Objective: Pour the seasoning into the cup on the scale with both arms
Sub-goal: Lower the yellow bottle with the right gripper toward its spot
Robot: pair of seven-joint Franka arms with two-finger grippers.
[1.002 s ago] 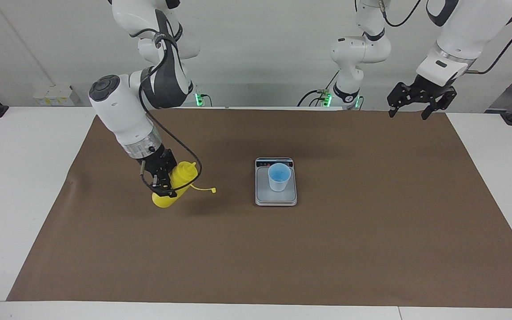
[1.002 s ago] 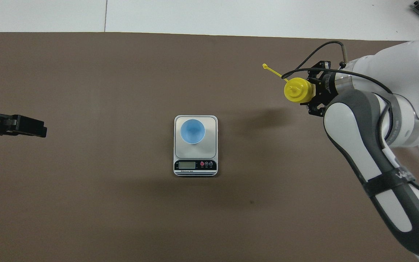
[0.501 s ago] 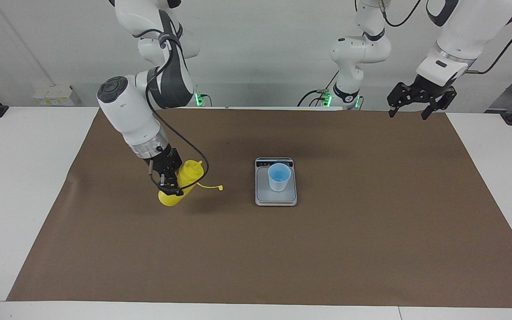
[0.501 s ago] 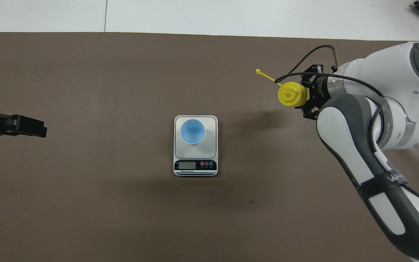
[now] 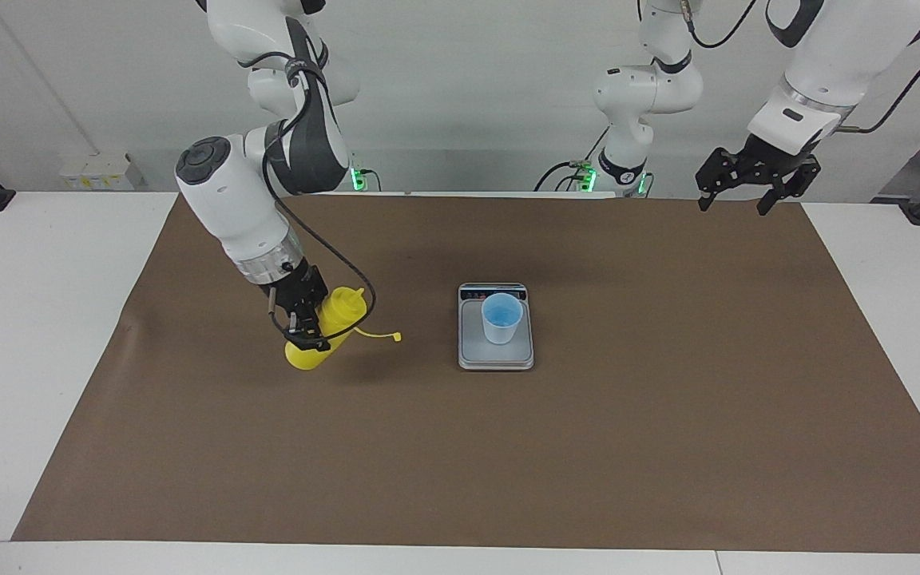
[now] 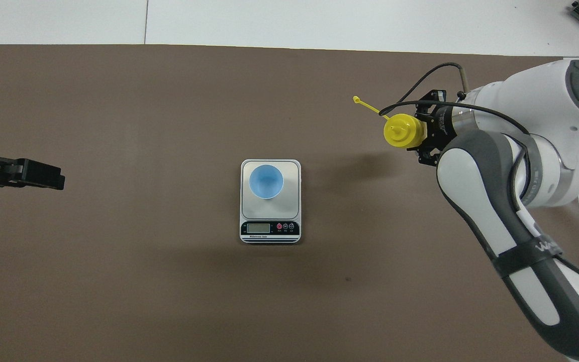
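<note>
Our right gripper point(image 5: 304, 323) is clamped on the bright yellow plastic squeeze bottle point(image 5: 324, 339). We carried it a little closer to the small light blue plastic cup point(image 5: 501, 318) on the flat silver scale point(image 5: 496, 358), so pouring comes soon. Our left gripper point(image 5: 754, 182) waits, fingers apart. We can read no writing.

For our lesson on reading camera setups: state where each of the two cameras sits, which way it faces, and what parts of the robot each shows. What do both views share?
Facing view: high across the table, looking at the robots; both arms' lower parts show, right end effector holding the seasoning, left end effector waiting open.
Overhead view: above the robots' end, looking steeply down; right forearm and left end effector show.
Shared: cup on scale, seasoning.
</note>
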